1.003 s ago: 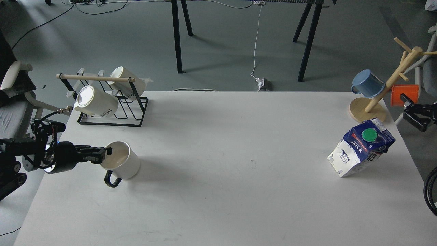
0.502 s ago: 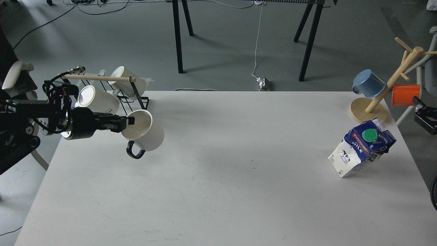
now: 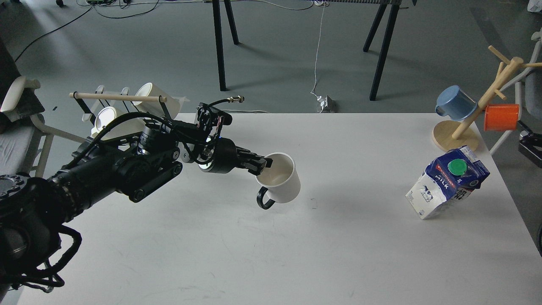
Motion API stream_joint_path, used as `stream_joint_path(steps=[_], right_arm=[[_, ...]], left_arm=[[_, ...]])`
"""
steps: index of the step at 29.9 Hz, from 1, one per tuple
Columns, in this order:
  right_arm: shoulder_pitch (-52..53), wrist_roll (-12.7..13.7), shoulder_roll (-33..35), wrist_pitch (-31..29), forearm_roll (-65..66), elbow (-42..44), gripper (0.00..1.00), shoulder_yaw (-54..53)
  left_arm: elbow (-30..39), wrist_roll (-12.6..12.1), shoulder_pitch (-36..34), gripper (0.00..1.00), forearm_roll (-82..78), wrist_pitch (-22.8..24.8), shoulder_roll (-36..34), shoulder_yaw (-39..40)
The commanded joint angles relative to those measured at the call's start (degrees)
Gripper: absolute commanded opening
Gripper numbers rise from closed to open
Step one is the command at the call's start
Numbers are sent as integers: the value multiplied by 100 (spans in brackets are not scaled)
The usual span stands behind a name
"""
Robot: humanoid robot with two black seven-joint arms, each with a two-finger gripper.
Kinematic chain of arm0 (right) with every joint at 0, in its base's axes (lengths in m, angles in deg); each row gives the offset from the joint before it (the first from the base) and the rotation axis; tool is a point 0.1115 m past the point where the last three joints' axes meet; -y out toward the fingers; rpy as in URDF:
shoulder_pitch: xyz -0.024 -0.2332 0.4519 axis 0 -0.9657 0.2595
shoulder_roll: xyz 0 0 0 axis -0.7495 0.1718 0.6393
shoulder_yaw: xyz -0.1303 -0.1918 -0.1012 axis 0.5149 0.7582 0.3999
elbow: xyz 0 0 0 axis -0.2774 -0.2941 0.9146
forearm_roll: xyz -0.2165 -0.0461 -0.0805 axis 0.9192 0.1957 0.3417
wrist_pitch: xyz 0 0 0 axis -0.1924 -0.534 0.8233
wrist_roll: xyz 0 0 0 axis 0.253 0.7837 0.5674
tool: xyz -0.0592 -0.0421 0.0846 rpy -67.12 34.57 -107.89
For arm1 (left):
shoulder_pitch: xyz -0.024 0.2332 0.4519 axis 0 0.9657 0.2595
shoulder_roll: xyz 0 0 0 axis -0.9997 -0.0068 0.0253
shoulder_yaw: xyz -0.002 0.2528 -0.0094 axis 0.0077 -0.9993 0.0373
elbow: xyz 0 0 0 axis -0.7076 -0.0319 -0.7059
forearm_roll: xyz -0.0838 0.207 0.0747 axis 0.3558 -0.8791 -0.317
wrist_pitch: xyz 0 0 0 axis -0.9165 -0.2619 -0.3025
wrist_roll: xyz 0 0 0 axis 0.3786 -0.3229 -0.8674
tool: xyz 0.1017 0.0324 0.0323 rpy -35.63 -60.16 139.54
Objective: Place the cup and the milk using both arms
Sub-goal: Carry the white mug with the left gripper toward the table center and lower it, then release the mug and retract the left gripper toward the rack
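Note:
My left gripper (image 3: 263,163) is shut on the near rim of a white cup (image 3: 280,183) with a black handle. It holds the cup upright over the middle of the white table (image 3: 271,254); whether the cup touches the table I cannot tell. A blue and white milk carton (image 3: 448,182) with a green cap stands upright near the right edge of the table. Of my right arm only a black part (image 3: 532,146) shows at the right edge, the tips of its open gripper.
A black wire rack (image 3: 127,114) with white mugs stands at the back left corner, partly behind my left arm. A wooden mug tree (image 3: 474,114) with a blue cup (image 3: 456,103) and an orange cup (image 3: 501,117) stands at the back right corner.
My left arm has carried the white cup from the left side of the table to its middle. The right arm has drawn back toward the right edge. The milk carton has not moved.

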Motion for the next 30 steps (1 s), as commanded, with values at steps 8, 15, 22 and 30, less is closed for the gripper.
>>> stream_joint_path(steps=[8, 15, 22, 30], right_arm=[[14, 0, 1, 0, 1, 8, 99, 23], [-30, 0, 10, 0, 1, 8, 99, 23], [-39, 0, 10, 0, 1, 0, 99, 23], [-153, 0, 53, 0, -279, -88, 99, -30]], left_arm=[[-155, 0, 167, 5, -9, -54, 343, -322], [-155, 0, 247, 8, 0, -19, 256, -322], [-24, 0, 247, 53, 88, 200, 19, -243], [565, 0, 238, 89, 1246, 539, -534, 564]])
